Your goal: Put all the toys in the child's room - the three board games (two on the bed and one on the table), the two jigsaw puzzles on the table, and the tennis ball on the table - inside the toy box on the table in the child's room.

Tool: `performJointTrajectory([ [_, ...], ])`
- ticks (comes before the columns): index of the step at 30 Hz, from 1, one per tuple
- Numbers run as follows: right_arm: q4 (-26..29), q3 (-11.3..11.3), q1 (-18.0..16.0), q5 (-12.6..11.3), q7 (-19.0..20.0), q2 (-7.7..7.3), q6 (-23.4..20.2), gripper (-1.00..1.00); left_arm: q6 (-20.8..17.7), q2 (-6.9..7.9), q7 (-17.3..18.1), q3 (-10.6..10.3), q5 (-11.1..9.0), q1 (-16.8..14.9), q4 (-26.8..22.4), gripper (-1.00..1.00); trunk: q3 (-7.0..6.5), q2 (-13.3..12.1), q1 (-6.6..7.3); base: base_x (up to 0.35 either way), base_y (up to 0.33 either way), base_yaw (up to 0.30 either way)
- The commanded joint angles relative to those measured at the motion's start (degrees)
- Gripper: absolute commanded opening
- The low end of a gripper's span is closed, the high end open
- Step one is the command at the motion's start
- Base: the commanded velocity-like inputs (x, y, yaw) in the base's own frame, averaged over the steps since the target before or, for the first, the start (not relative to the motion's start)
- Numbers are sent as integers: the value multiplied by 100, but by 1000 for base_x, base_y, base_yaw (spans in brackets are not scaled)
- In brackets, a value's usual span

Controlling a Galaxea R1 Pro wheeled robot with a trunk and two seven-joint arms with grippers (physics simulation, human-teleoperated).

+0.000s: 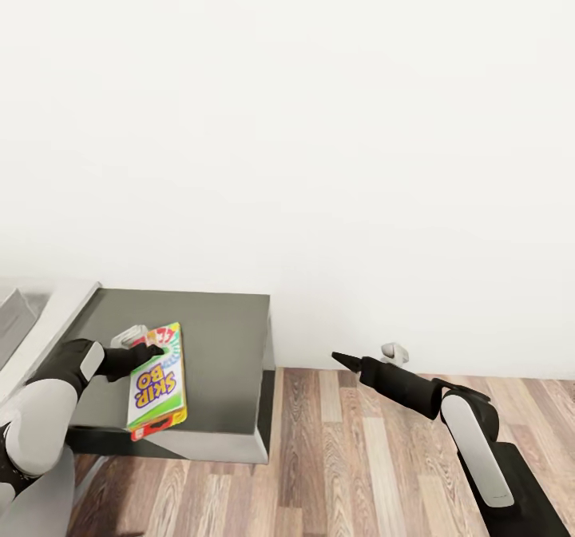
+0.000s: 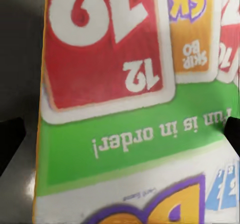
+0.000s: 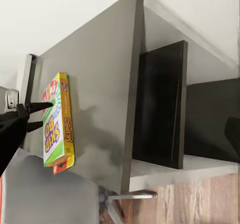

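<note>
The left claw is open at the face and side of the SKIP-BO box, one of the three board games, one fingertip over the green band below the red cards. From the head view the box lies slightly tilted on a dark grey surface that reads as a low grey slab with a thick edge, most likely the top of a small table. In the right wrist view the box rests on that grey surface, with the dark fingers spread at its face and side, so it looks resting, not lifted. The flat box lies ungripped on the surface, still to be carried away. The left wrist view is close against the printed lid, showing the red "12" card and the green band with lettering, which fits an open claw right at the box's face. The right claw is held out over the wood-plank floor, well apart from the box and carrying nothing; its fingers are apart, probably parked so it stays out of the way. The toy box and the counter are not among what can be seen, so the carry to them appears yet to come.
</note>
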State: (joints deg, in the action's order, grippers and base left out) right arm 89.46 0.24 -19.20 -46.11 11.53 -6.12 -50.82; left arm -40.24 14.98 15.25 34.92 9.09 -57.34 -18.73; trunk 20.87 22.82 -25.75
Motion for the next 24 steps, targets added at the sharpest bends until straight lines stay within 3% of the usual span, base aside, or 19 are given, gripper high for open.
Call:
performJointTrajectory([
  [1, 1, 1, -5, 32, 34, -3, -16, 100, -28, -3, 40, 41, 60, -5, -8, 100, 9, 10, -3, 0, -212, -9],
  [17, 1, 3, -5, 32, 34, -3, -16, 100, -28, -12, 48, 41, 62, -6, -8, 100, -11, 10, -3, -43, -138, -26],
  [24, 1, 21, -5, 32, 28, -3, -16, 100, -28, -13, 48, 44, 65, -6, -8, 100, -24, 10, -3, -11, -34, -28],
])
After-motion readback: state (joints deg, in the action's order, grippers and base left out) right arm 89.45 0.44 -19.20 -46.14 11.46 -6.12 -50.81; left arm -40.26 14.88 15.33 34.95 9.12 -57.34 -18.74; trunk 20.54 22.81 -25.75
